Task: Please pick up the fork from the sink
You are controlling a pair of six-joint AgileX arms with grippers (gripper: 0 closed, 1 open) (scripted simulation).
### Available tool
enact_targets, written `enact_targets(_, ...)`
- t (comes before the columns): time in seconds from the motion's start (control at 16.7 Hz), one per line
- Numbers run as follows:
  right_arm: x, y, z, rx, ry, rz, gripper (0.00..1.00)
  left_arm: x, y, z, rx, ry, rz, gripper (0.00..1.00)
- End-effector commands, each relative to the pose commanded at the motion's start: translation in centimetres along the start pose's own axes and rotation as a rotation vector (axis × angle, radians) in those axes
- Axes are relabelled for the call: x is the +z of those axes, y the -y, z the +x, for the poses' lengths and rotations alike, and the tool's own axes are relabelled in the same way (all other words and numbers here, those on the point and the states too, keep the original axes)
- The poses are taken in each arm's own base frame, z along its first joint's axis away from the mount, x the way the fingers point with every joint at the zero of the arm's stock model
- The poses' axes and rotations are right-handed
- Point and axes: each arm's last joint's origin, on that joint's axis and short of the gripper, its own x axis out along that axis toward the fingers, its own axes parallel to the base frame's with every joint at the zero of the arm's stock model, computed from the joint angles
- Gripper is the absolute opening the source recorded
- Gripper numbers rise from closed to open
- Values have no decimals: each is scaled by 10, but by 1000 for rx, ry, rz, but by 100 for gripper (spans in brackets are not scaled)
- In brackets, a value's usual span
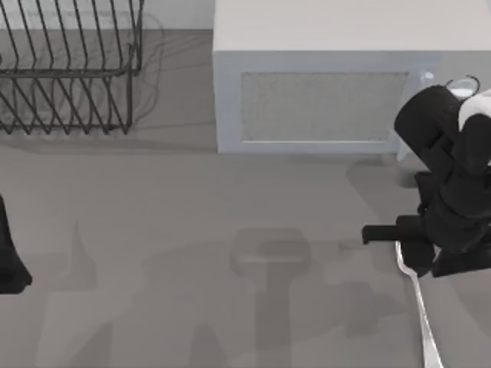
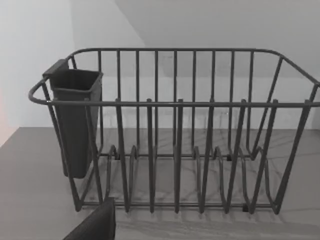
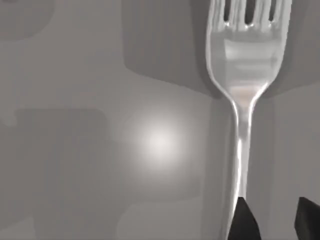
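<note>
Fork [image 1: 420, 307] lying flat on our grey table [image 1: 192, 230], lower right of the top view, our right gripper [image 3: 272, 220] above its handle with jaws partly open, the handle not between them, left arm [image 1: 9, 257] parked at left edge.

We're in a rendered kitchen, on a plain grey counter [image 1: 169, 230]. A white microwave [image 1: 322, 92] stands at the back wall, and a wire dish rack [image 2: 175, 130] with a dark cutlery cup [image 2: 75, 120] sits beside it. A silver fork [image 3: 247, 75] lies on the counter.
</note>
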Motion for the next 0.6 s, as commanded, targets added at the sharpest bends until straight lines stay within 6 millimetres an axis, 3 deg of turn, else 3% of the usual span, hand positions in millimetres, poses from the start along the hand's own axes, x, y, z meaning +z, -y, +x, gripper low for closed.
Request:
enact_targets(0.42, 0, 0, 0, 0, 0, 0, 98, 0, 0, 0, 0, 0, 0, 100)
enact_targets(0.6, 0, 0, 0, 0, 0, 0, 100, 0, 0, 0, 0, 0, 0, 100)
